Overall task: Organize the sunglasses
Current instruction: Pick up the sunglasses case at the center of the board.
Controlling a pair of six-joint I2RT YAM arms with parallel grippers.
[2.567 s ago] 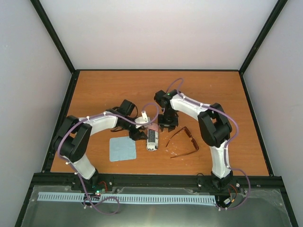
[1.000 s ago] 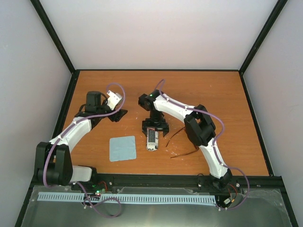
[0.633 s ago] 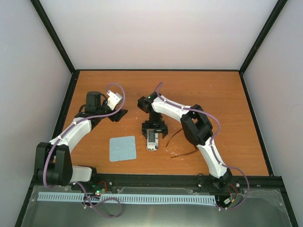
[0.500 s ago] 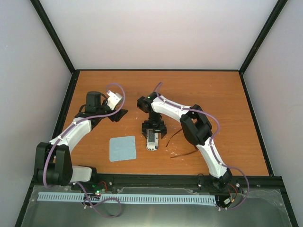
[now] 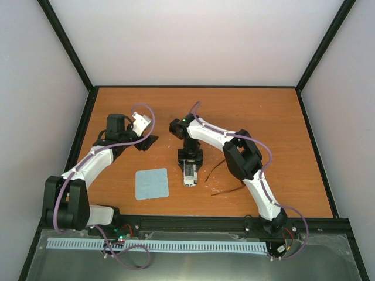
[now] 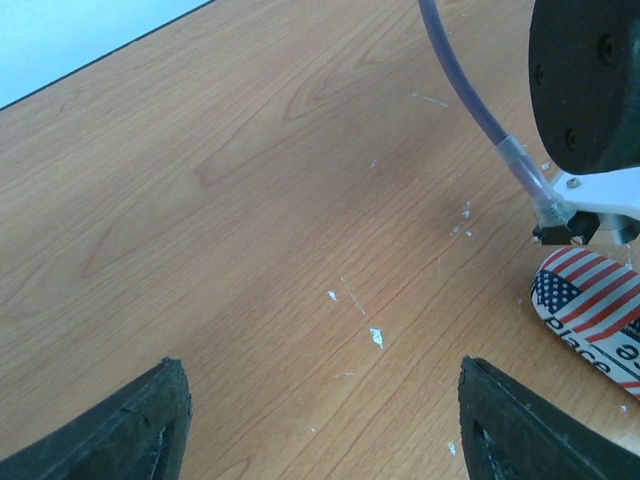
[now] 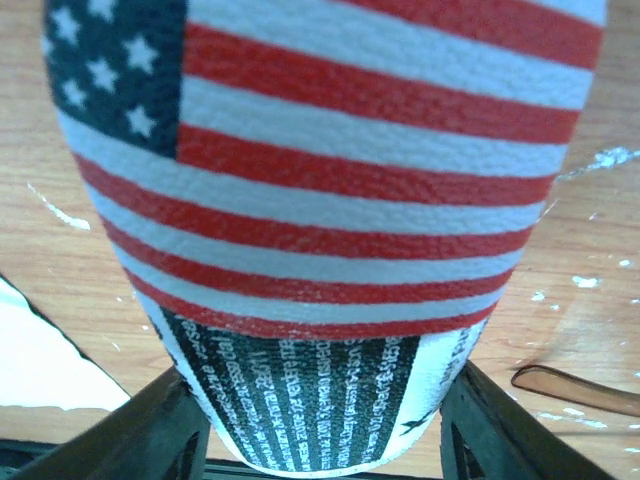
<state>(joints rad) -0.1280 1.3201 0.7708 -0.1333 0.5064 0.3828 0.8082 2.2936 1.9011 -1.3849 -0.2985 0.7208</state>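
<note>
Closed on the flag-printed case point(image 5: 190, 175) with the right gripper point(image 5: 190, 165). Black fingers point(image 7: 150, 430) set against its two long sides, pinching it, seen plainly from the right wrist, with stars and stripes filling nearly the whole view. Near the middle of the wooden table point(image 5: 263, 117), lengthwise toward the arm bases. Resting or just lifted, impossible to tell.

Just right of the case, not touching it: the sunglasses point(image 5: 228, 190), down on the wood. Thin reddish-brown temple arms spread out; front and lenses mostly hidden under the right arm point(image 5: 243, 158). One slim brown temple tip point(image 7: 575, 388) showing in the right wrist view, close beside the case's right flank.

Left of the case and a little nearer the bases: a light blue square cloth point(image 5: 152, 184), flat, clearly apart from it.

Back and left of the case, behind the cloth — the left gripper point(image 5: 147, 142), hanging above bare wood, jaws spread wide, nothing between the fingers point(image 6: 130, 430). From the left wrist, only the rounded striped end of the case at the right edge, below a purple cable point(image 6: 470, 90) and the right arm's black housing.
</note>
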